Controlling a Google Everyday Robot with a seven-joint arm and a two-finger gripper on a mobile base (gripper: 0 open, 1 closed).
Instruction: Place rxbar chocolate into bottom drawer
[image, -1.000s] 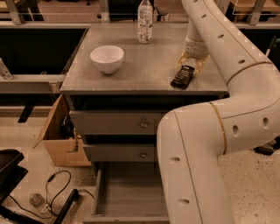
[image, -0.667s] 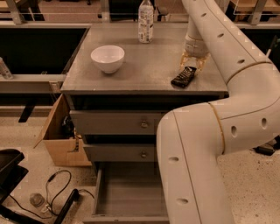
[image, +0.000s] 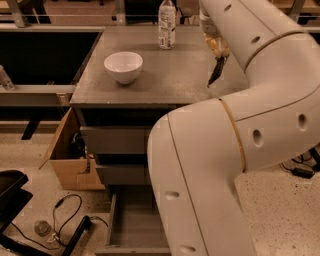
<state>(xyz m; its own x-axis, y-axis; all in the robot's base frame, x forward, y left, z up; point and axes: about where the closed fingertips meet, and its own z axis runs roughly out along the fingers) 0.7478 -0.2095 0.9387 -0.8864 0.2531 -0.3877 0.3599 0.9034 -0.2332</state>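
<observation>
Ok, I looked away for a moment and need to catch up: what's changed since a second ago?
The gripper has lifted the rxbar chocolate off the cabinet top. A second ago the bar lay flat there under the gripper; now it hangs on end in its grip, clear of the surface. The white bowl, the bottle and the open bottom drawer are as they were.

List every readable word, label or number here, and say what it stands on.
No text here can be read.
On the bottle label: print too blurred to read.
On the rxbar chocolate, held by the gripper above the cabinet top: wrapper print illegible.
</observation>
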